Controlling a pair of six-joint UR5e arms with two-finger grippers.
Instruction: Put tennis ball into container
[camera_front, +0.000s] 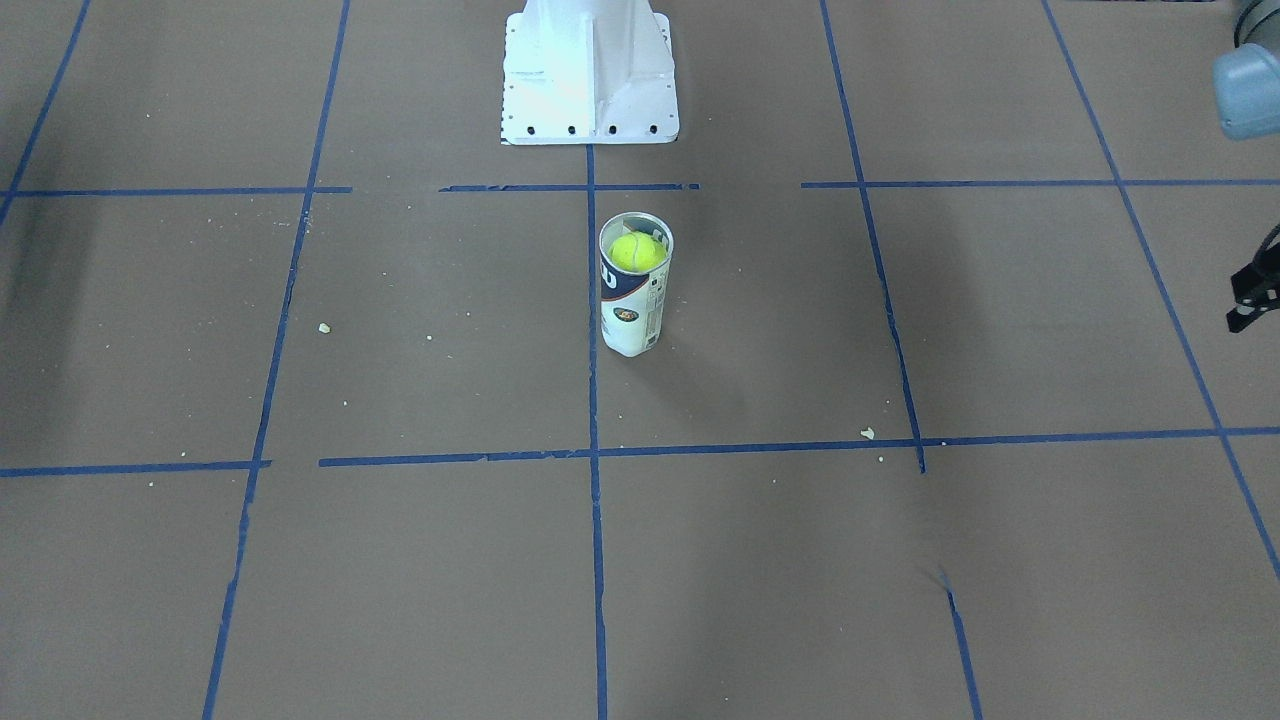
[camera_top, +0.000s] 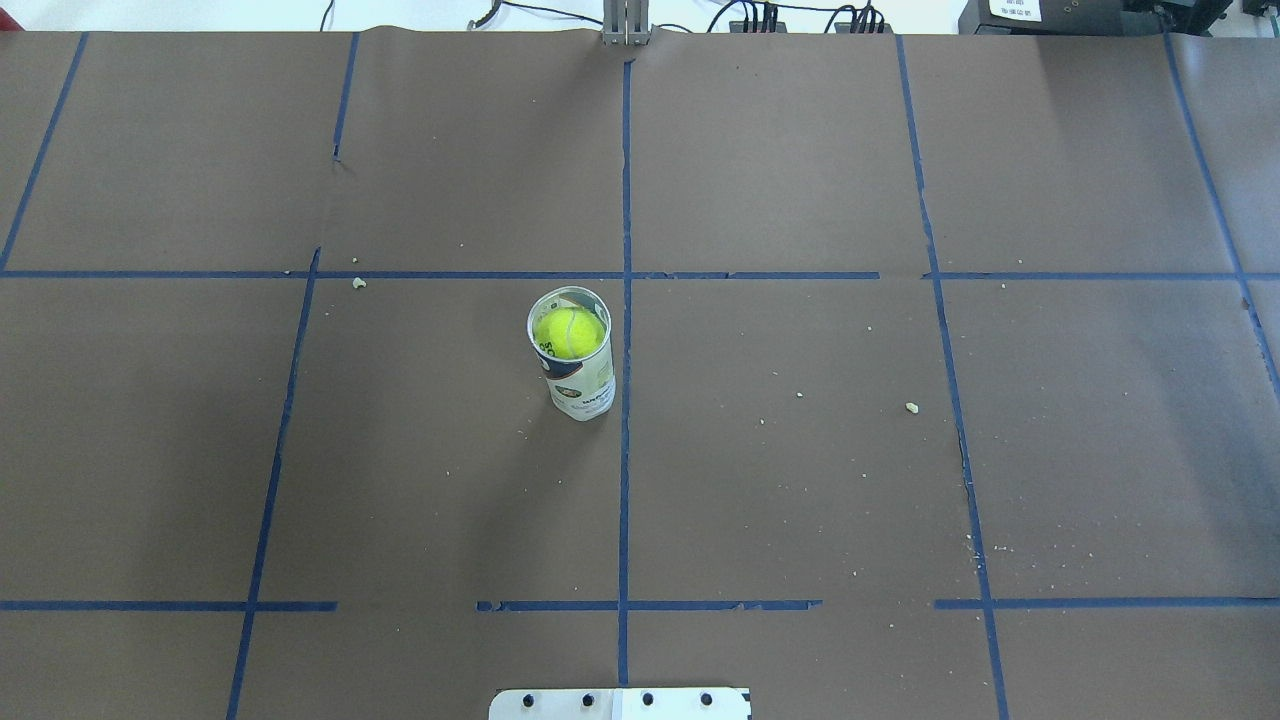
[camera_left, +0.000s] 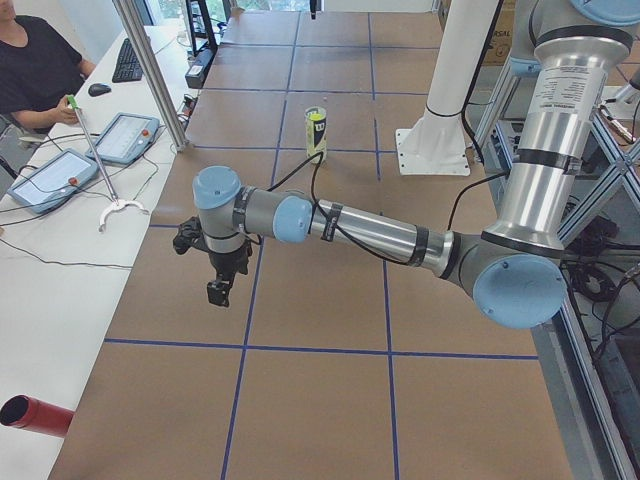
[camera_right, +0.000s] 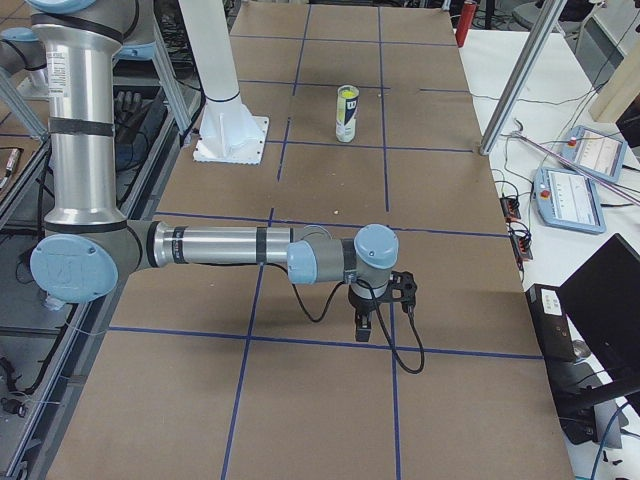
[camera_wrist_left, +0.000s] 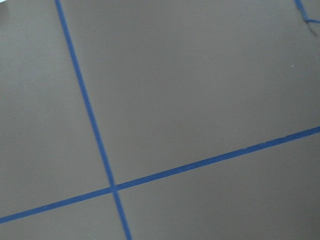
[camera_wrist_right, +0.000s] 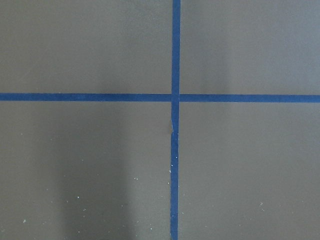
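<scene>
The container (camera_front: 632, 310) stands upright near the table's middle, a clear can with a white and navy label. The tennis ball (camera_front: 637, 252) sits inside it just below the rim, bright yellow-green; from overhead the tennis ball (camera_top: 569, 332) fills the mouth of the container (camera_top: 583, 385). My left gripper (camera_left: 217, 292) hangs over the table far from the container (camera_left: 317, 135), toward the table's left end. My right gripper (camera_right: 363, 328) hangs low over the opposite end, far from the container (camera_right: 347, 118). The left one is open; I cannot tell whether the right one is open or shut. Both wrist views show only brown table and blue tape.
The white pedestal (camera_front: 590, 70) stands behind the can on the robot's side. Blue tape lines grid the brown table, with small crumbs (camera_top: 911, 407) scattered. A person and tablets (camera_left: 125, 135) are at a side desk, beside a metal post (camera_left: 150, 70). A red cylinder (camera_left: 35, 415) lies there.
</scene>
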